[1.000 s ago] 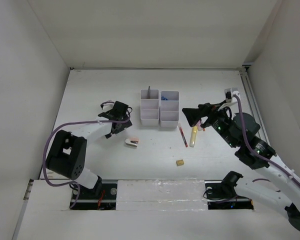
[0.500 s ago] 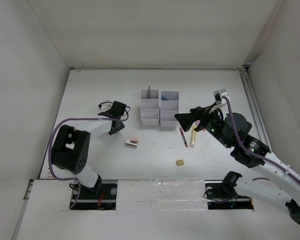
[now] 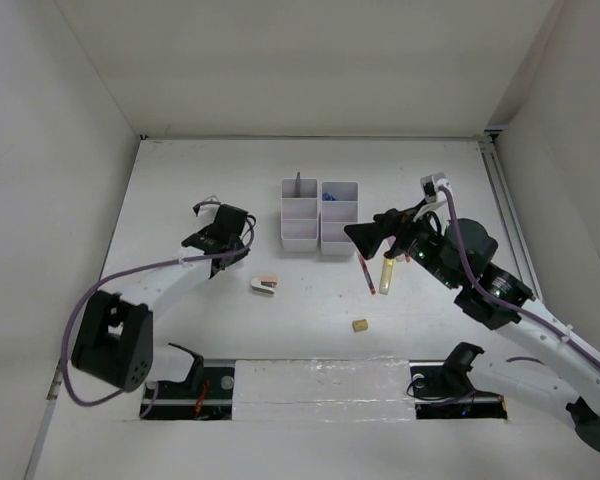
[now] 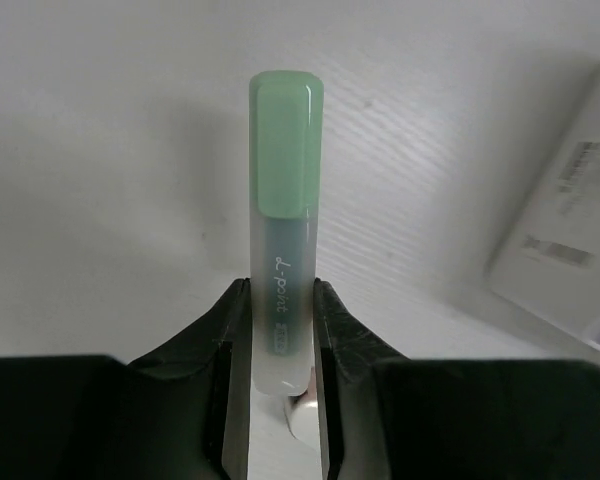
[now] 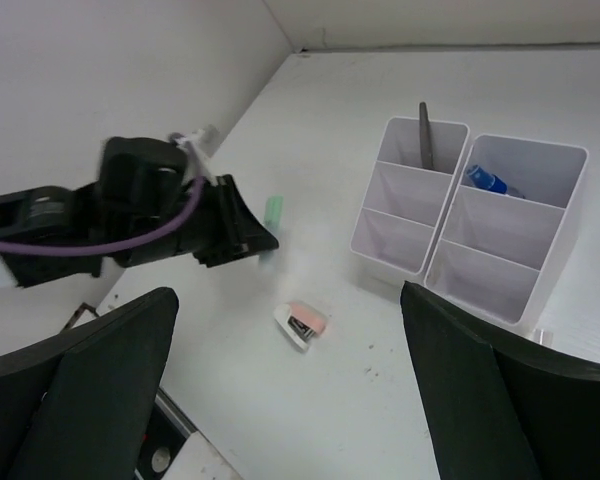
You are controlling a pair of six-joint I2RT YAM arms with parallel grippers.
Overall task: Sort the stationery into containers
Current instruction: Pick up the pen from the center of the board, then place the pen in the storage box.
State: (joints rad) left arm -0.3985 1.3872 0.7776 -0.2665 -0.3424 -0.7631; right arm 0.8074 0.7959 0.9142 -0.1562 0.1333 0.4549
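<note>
The left gripper (image 4: 280, 292) pinches a green highlighter (image 4: 285, 200) between its two fingers, which press the frosted barrel from either side near its rear end. The cap and most of the body reach out ahead of the jaws. The highlighter is over the white table (image 3: 170, 190), left of the two joined white organisers (image 3: 300, 243). It is lifted clear of the table.

The hold is narrow and sits far back on a smooth plastic barrel. The long front end may droop or twist as the arm swings, and the highlighter could slide out short of the compartments. It is probably longer than a square compartment is wide, so it needs to go in end-first. Brought in tilted, it could catch a thin rim and shove or tip the light organisers, where the scissors (image 3: 298, 184) and the blue-capped glue bottle (image 5: 487, 181) already stand.

The right gripper (image 3: 358, 232), its fingers spread wide and holding nothing, hangs just right of the organisers, above the red pen (image 3: 365, 272) and the yellow highlighter (image 3: 387, 272). If both arms go for the compartments together, they could collide. The stapler (image 3: 264, 286) and the eraser (image 3: 360, 325) lie nearer the bases, apart from both arms.
</note>
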